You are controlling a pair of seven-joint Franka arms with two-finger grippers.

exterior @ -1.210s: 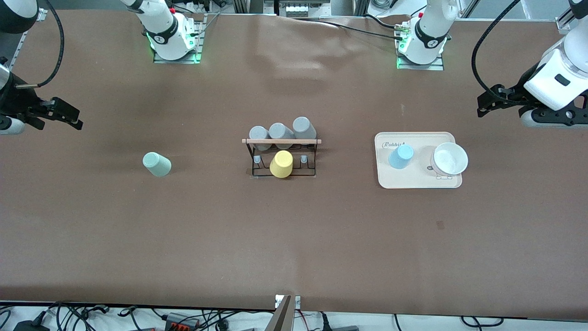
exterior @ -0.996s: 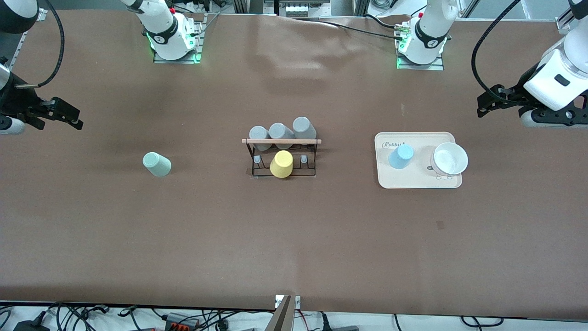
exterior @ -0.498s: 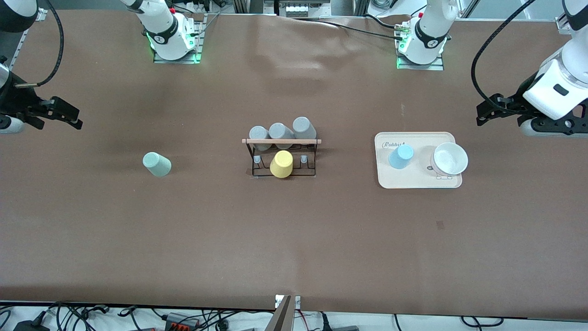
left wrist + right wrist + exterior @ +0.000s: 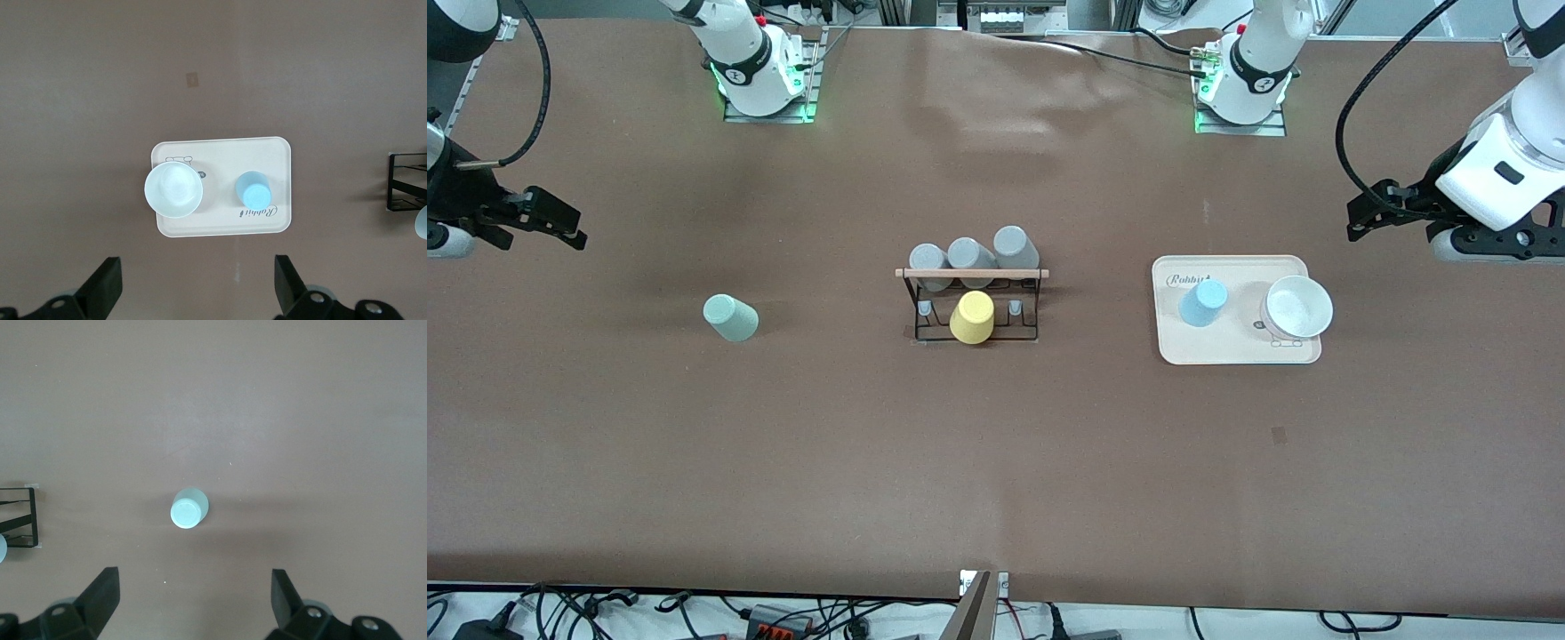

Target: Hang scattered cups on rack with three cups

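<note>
The pale mint green cup (image 4: pixel 730 317) stands upside down on the bare table toward the right arm's end; it also shows in the right wrist view (image 4: pixel 189 509). The light blue cup (image 4: pixel 1203 302) stands upside down on a cream tray (image 4: pixel 1240 352) and shows in the left wrist view (image 4: pixel 253 189). The black wire rack (image 4: pixel 1032 307) with a wooden rod stands mid-table. It holds three grey cups (image 4: pixel 970 255) and a yellow cup (image 4: pixel 972 317). My left gripper (image 4: pixel 1360 219) is open and empty above the table beside the tray. My right gripper (image 4: pixel 560 224) is open and empty above the table near the mint cup.
A white bowl (image 4: pixel 1296 308) sits on the tray next to the blue cup, toward the left arm's end. The tray (image 4: pixel 220 150) and the bowl (image 4: pixel 173 190) show in the left wrist view. The rack's edge shows in both wrist views (image 4: pixel 407 181) (image 4: pixel 19 517).
My left arm's wrist has shifted a little, and its gripper has drifted slightly toward the tray. The right arm and all the cups have not moved.
</note>
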